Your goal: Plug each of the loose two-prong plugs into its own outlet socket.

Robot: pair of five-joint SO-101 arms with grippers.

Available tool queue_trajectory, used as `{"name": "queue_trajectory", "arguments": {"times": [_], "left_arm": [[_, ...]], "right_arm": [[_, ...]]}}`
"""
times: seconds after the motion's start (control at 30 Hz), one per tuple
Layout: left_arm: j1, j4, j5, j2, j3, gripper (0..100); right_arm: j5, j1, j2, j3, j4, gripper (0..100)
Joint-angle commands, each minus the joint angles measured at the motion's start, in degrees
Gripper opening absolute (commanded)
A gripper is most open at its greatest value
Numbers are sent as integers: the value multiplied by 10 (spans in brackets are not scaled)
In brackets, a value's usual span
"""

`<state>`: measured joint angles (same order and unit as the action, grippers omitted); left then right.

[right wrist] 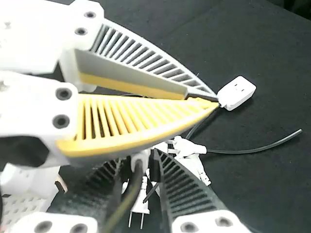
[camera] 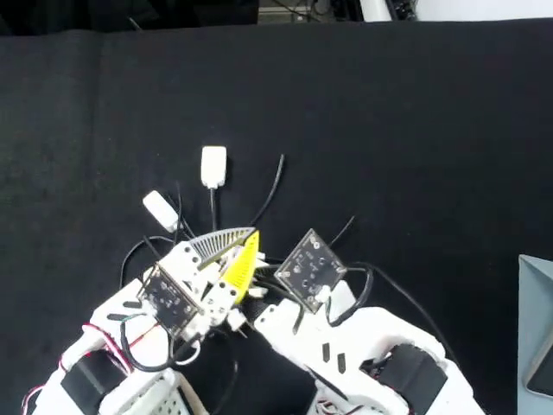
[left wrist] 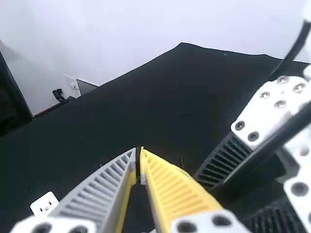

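My left gripper [camera: 252, 233] has one grey and one yellow finger, shut with the tips together [left wrist: 139, 156]. A thin black cable [camera: 272, 192] leads away from those tips; I cannot tell if it is pinched. My right gripper [right wrist: 138, 194] sits low beside the left one, its dark fingers [right wrist: 187, 194] shut on a white two-prong plug [right wrist: 140, 208] and its black cable. A second white plug [right wrist: 190, 147] lies on the cloth just past it. Two white outlet sockets lie beyond the left gripper, one [camera: 213, 165] farther and one [camera: 160, 209] nearer, to the left.
Black cloth [camera: 389, 130] covers the table. Loose black cables [camera: 138, 251] loop around both arms' bases. A grey box edge [camera: 537, 328] stands at the right border. The left gripper [right wrist: 146, 111] lies right above the right gripper.
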<state>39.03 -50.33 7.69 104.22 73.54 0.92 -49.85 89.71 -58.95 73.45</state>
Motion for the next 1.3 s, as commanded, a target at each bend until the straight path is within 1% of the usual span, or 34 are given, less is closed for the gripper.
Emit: {"name": "queue_trajectory", "arguments": {"times": [0.0,0.23,0.3,0.5,0.57,0.7,0.83,0.93,1.0,1.1,1.27], "left_arm": [[-7,-4,5,1,-29,30],[-84,-4,4,3,-35,30],[-113,-4,4,3,-49,30],[-231,-11,4,1,-81,30],[-271,-35,4,-1,-79,33],[-319,-60,4,-2,-39,33],[-348,-67,5,-26,-13,34],[-365,-85,4,-89,-42,45],[-380,-106,3,-152,-83,86],[-403,-147,-26,-266,-163,117],[-415,-205,-33,-449,-264,123]], "right_arm": [[0,-7,3,6,-11,11],[0,-6,3,7,-11,11],[0,5,3,7,-11,11],[0,122,-2,4,-9,11],[1,164,-24,4,-8,11],[1,236,-108,9,-11,11],[1,274,-199,28,-12,11],[1,295,-248,42,-21,11],[1,311,-276,40,-48,11],[3,318,-306,29,-97,11],[47,318,-352,15,-161,11]]}}
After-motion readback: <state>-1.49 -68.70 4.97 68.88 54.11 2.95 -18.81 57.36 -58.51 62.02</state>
